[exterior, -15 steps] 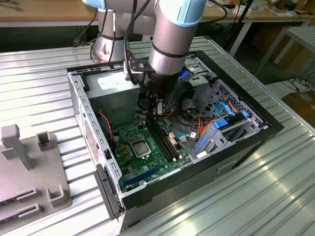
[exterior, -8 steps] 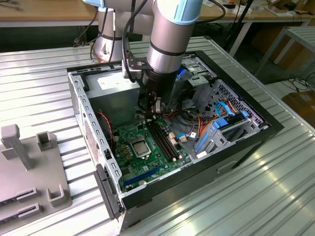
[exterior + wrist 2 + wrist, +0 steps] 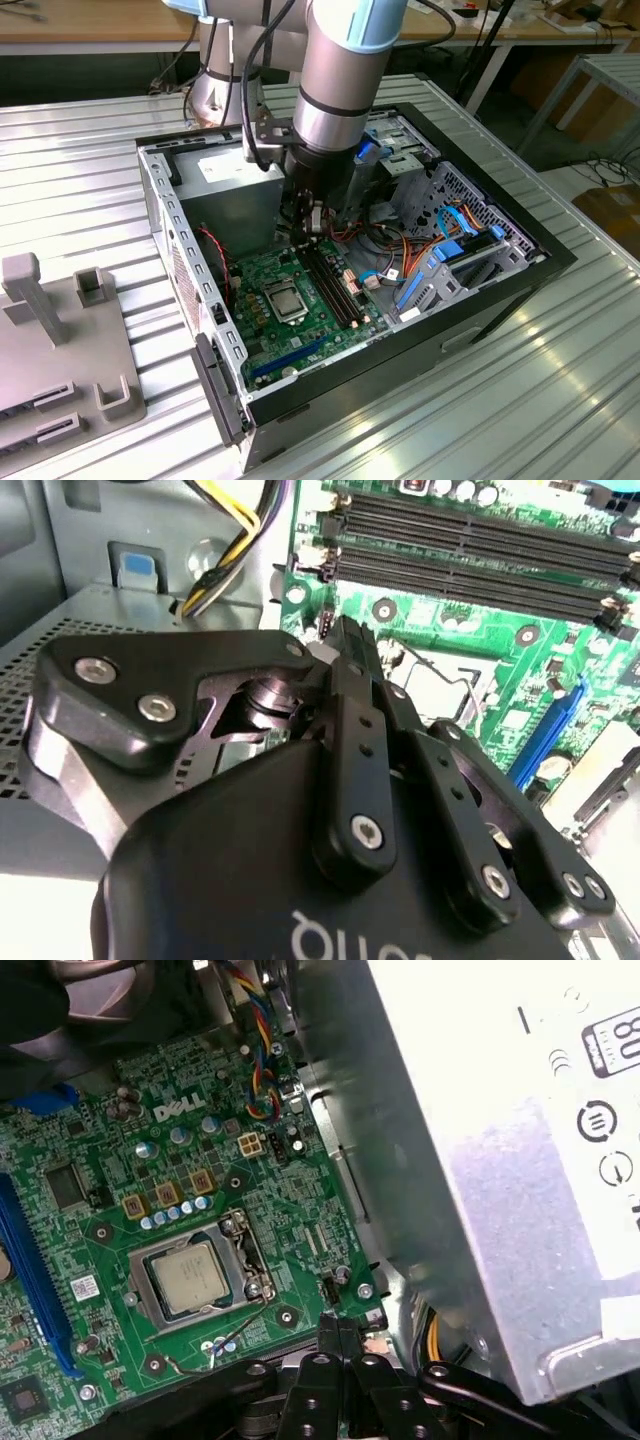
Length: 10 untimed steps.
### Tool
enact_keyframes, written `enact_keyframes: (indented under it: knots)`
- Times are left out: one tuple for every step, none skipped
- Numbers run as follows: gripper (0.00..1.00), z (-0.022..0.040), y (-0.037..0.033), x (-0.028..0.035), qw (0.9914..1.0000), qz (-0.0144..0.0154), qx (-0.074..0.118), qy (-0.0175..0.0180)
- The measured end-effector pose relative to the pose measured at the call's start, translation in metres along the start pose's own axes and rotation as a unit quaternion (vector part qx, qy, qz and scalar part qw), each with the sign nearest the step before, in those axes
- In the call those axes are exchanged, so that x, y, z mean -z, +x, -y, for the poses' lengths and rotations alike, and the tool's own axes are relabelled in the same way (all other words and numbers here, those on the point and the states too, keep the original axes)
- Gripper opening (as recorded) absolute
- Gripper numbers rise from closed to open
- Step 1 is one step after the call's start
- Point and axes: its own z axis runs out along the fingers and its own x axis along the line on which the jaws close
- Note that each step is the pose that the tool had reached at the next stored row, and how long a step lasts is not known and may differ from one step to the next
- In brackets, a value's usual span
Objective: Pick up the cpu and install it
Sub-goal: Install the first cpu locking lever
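Claw inside open computer case, fingers pressed together, nothing between them, tips just above green motherboard beside memory slots. Cpu sits in socket on motherboard, metal lid down, at about 10 o'clock from claw tips in first wrist view, near but not touching. Grey power-supply box alongside. Case rests on ribbed metal worktop.

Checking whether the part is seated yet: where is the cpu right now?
The small square grey-centred cpu sits in its socket on the green motherboard, beside the long black memory slots; the gripper hangs nearby, apart from it.
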Motion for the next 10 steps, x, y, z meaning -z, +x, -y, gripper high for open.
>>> enact_keyframes:
  knots:
    - [0.11,0.0002,0.0007,0.0000,1.00000,0.0000,0.000,0.0000]
    - [0.11,0.0004,0.0014,0.0000,1.00000,0.0000,0.001,0.0000]
    - [0.11,0.0009,0.0027,0.0000,1.00000,-0.0001,0.001,0.0000]
    - [0.11,0.0015,0.0045,-0.0001,1.00000,-0.0001,0.002,0.0001]
    - [0.11,0.0026,0.0075,-0.0002,1.00000,0.0000,0.002,0.0001]
    - [0.11,0.0033,0.0096,-0.0002,1.00000,-0.0001,0.003,0.0001]
    - [0.11,0.0041,0.0120,-0.0002,1.00000,-0.0001,0.003,0.0001]
    - [0.11,0.0048,0.0140,-0.0003,0.99999,-0.0001,0.003,0.0001]
    - [0.11,0.0054,0.0157,-0.0004,0.99999,-0.0001,0.004,0.0001]
    - [0.11,0.0059,0.0170,-0.0005,0.99999,-0.0001,0.004,0.0001]
